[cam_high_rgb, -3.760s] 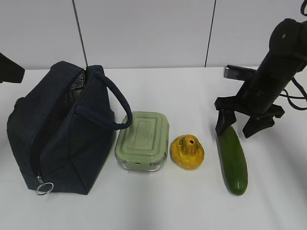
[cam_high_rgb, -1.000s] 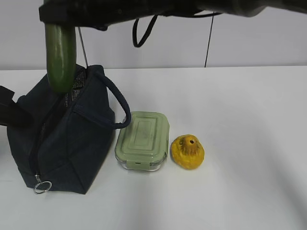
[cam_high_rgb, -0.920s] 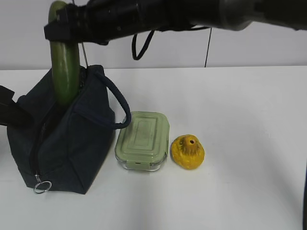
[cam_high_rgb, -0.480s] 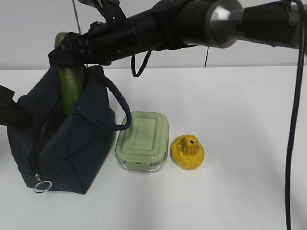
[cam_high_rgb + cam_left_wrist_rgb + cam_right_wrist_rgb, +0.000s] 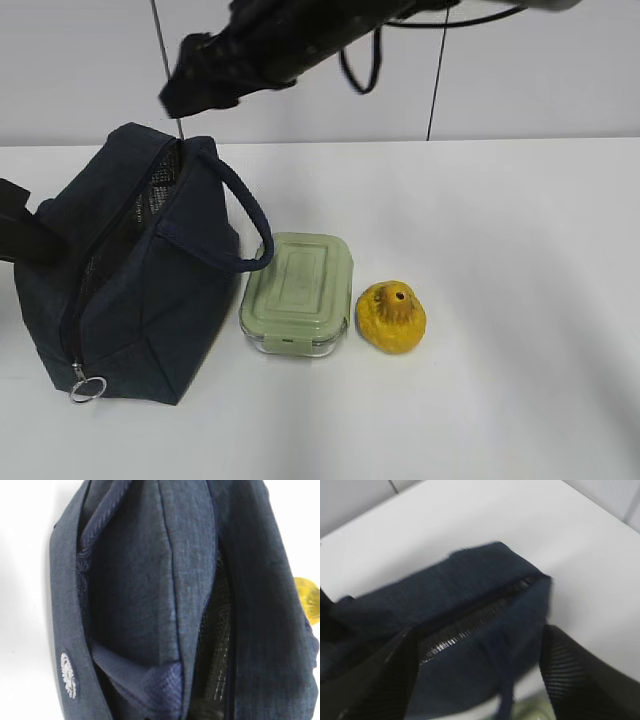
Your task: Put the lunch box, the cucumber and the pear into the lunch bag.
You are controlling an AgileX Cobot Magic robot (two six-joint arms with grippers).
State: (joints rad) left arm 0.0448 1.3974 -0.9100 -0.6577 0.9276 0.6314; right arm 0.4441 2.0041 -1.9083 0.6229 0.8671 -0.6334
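The navy lunch bag (image 5: 130, 270) stands at the left with its zipper open; it fills the left wrist view (image 5: 150, 580) and shows in the right wrist view (image 5: 470, 595). The cucumber is hidden. The lunch box (image 5: 297, 293) lies right of the bag, with the pear (image 5: 391, 317) beside it; the pear's edge also shows in the left wrist view (image 5: 307, 600). My right gripper (image 5: 205, 85) hovers open and empty above the bag's far end (image 5: 477, 680). My left gripper (image 5: 20, 240) is at the bag's left side, one dark finger (image 5: 207, 711) inside the opening, pinching the rim.
The white table (image 5: 500, 250) runs right of the pear to a grey panelled wall (image 5: 330, 70) behind. The bag's loop handle (image 5: 245, 215) arches over toward the lunch box. A metal ring pull (image 5: 85, 389) hangs at the bag's near corner.
The right gripper lowered the cucumber into the bag and let it go; the cucumber is now out of sight. The right gripper has risen above the bag, empty. The left gripper moved down.
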